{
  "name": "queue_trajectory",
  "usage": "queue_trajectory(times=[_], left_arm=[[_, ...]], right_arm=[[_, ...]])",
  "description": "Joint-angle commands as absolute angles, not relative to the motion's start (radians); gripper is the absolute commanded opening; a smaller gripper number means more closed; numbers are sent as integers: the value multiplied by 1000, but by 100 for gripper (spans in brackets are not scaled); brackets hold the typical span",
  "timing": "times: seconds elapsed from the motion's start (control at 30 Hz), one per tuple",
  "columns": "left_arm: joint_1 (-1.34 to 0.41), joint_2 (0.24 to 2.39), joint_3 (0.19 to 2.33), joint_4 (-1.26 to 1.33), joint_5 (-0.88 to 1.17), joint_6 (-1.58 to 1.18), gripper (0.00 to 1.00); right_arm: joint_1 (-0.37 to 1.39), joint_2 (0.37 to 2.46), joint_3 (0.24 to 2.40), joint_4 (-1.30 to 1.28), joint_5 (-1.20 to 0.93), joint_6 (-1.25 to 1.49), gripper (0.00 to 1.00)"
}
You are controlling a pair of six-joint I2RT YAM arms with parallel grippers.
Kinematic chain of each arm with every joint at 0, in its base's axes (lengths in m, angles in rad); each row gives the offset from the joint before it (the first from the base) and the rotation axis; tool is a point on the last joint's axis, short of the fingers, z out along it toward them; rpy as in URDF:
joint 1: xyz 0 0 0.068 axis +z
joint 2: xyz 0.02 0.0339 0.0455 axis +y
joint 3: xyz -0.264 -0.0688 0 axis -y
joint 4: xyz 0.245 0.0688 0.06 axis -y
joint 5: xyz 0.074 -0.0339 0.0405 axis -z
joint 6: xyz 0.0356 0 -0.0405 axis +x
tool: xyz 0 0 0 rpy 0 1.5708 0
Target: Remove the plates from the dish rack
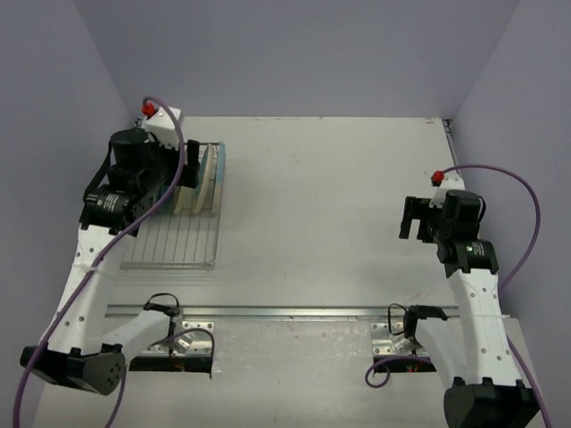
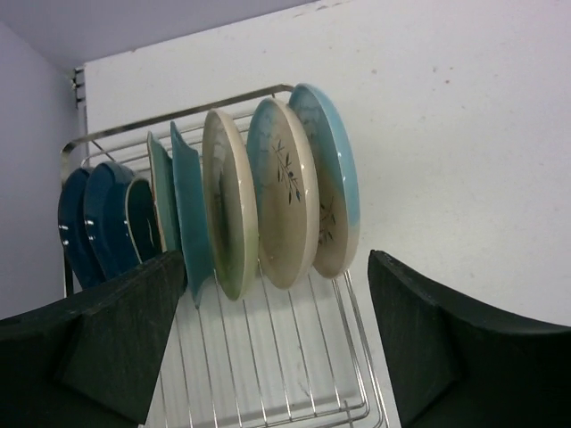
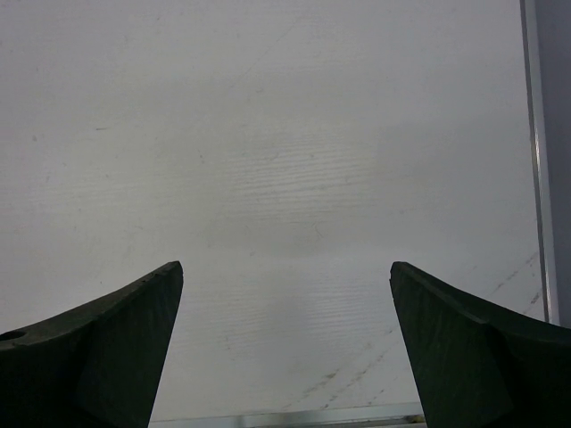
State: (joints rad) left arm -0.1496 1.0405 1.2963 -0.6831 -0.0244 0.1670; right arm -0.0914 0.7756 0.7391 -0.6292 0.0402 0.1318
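The silver wire dish rack [image 1: 174, 245] lies at the left of the table; it also shows in the left wrist view [image 2: 277, 357]. Several plates stand upright in its far end [image 1: 207, 176]. In the left wrist view they run from dark navy plates [image 2: 94, 223], through a teal plate [image 2: 189, 209], to cream-and-light-blue plates with a dark sprig [image 2: 285, 192] and a pale blue-rimmed one [image 2: 335, 169]. My left gripper [image 2: 277, 267] is open and empty, hanging over the rack just short of the plates. My right gripper [image 1: 415, 218] is open and empty over bare table at the right [image 3: 285, 272].
A metal rail [image 1: 294, 312] runs across the table's near edge in front of the arm bases. Grey walls close the table at the back and sides. The white table [image 1: 330, 205] stretches between the rack and the right arm.
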Motion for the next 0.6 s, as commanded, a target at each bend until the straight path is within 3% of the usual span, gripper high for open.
queue_trajectory(times=[0.0, 0.57], left_arm=[[-340, 1163, 1334, -675, -265, 103, 79], [-387, 1446, 1398, -680, -273, -31, 48]], right_arm=[[-97, 793, 775, -595, 23, 139, 99], [-97, 822, 750, -574, 25, 146, 99]])
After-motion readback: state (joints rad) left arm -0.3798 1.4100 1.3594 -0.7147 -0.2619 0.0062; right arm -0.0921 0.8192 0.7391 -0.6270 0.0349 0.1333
